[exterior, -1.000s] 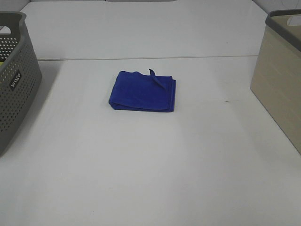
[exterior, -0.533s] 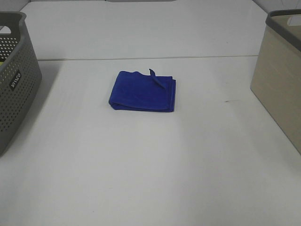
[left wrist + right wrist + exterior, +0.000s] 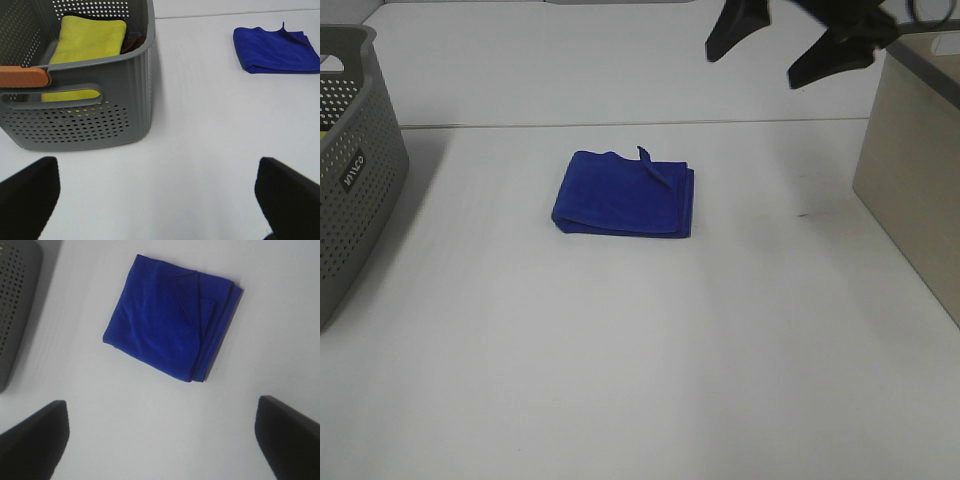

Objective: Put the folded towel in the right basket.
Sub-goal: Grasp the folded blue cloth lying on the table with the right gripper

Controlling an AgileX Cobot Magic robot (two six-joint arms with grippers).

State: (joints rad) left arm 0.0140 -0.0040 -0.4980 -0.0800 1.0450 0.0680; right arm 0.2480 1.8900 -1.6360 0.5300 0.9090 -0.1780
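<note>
right gripper [image 3: 753,68] spread wide — clear of towel [image 3: 625,193]

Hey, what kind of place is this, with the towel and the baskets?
Probably a robot test bench set up for laundry sorting: a bare white table, one folded blue towel lying between a grey basket and a beige basket, and the right gripper open above it.

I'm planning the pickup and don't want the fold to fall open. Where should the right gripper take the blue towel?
Probably the towel by its right edge, facing the beige basket, where the layers stack. It lies flat, so bring the open right gripper straight down and pinch all layers together; the upturned back corner looks too flimsy.
</note>
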